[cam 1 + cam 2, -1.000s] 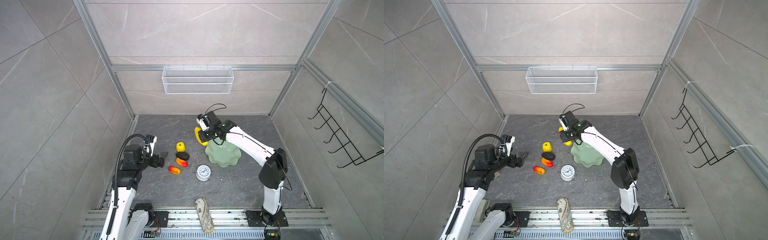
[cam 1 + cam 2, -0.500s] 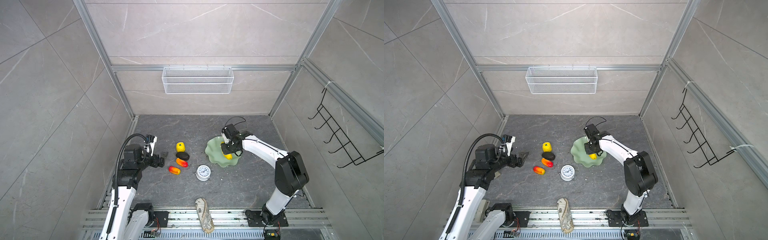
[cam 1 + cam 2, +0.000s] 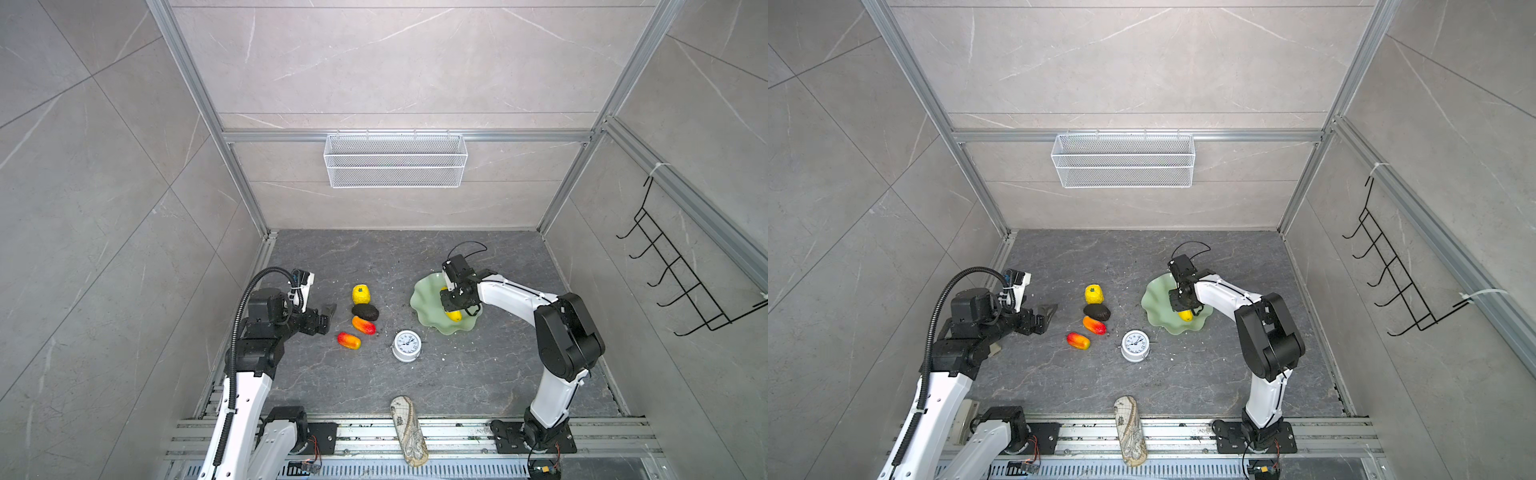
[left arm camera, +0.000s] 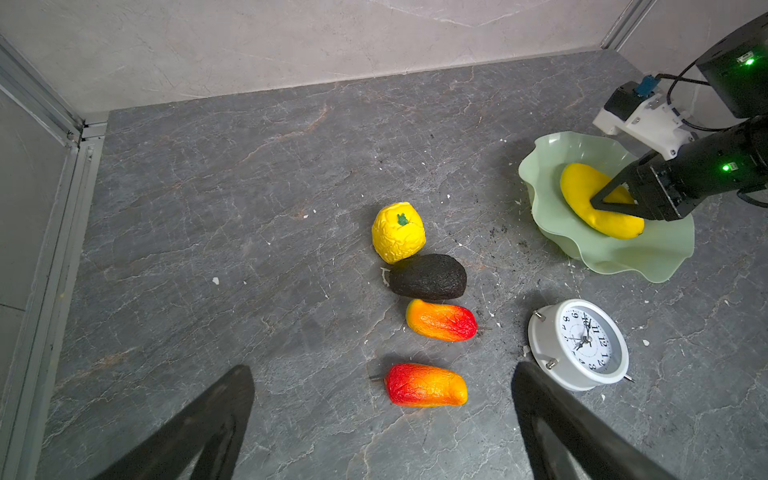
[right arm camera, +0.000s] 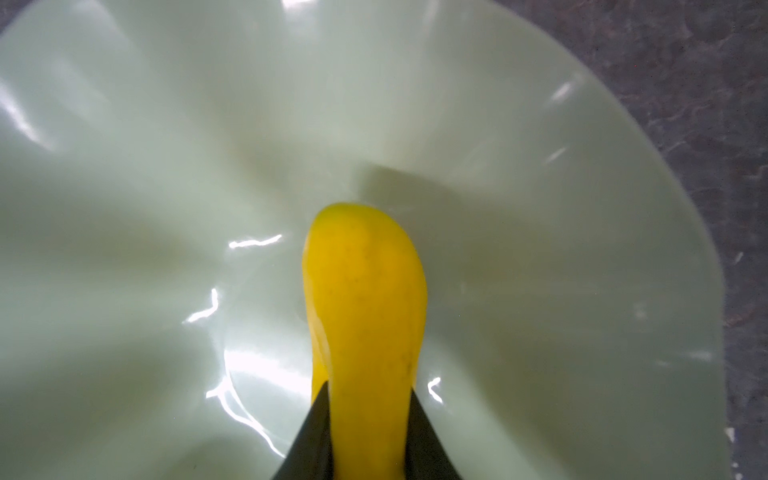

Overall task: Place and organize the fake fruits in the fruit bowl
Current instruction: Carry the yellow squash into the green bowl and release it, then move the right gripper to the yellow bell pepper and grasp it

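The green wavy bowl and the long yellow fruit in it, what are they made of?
The bowl looks like smooth, glossy plastic or maybe glazed ceramic; I can't tell which. It is pale mint with bright streaks of light on its ruffles. The long yellow fruit looks like moulded plastic or foam, not real: very even colour, faint specks, a soft sheen.

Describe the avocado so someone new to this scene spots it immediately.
On the grey stone floor, left of the mint-green fruit bowl, four fruits lie in a loose column. The avocado is second from the back wall, between the bumpy yellow fruit and a red-orange mango. It is the only dark, near-black piece; every neighbour is bright.
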Controlling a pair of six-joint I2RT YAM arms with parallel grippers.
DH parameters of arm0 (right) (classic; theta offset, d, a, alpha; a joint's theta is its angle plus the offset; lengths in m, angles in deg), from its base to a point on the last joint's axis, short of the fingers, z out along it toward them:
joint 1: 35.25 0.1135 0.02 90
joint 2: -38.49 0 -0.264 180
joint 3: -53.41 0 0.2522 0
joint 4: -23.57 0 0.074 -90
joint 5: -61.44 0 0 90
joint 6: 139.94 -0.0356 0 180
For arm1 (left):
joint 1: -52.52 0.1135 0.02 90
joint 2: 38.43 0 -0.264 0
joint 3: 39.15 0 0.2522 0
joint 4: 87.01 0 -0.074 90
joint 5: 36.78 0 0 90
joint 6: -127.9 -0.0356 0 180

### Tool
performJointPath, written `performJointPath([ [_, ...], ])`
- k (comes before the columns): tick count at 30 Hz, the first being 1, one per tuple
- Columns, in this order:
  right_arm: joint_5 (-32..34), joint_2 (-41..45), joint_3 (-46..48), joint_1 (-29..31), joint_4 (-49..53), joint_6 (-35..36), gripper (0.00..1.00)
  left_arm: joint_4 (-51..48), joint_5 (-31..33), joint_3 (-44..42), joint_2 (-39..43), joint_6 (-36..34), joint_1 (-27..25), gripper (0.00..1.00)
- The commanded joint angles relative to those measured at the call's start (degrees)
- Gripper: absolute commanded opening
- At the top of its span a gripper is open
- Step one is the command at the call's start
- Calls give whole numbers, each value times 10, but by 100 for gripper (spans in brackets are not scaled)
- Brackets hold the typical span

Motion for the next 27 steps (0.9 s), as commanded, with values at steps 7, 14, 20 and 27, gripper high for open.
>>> performJointPath([
  [7, 39, 34, -47, 0, 50, 40, 78, 17, 10, -2, 3, -13, -1, 100],
  [14, 34, 61, -148, 49, 118, 122, 100, 13, 25, 0, 3, -17, -1, 100],
  [20, -29, -10, -248, 124, 107, 105, 100, 13, 26, -1, 5, -17, -2, 100],
  [27, -69, -157, -414, 168, 95, 76, 100, 15, 24, -1, 4, -17, -2, 100],
])
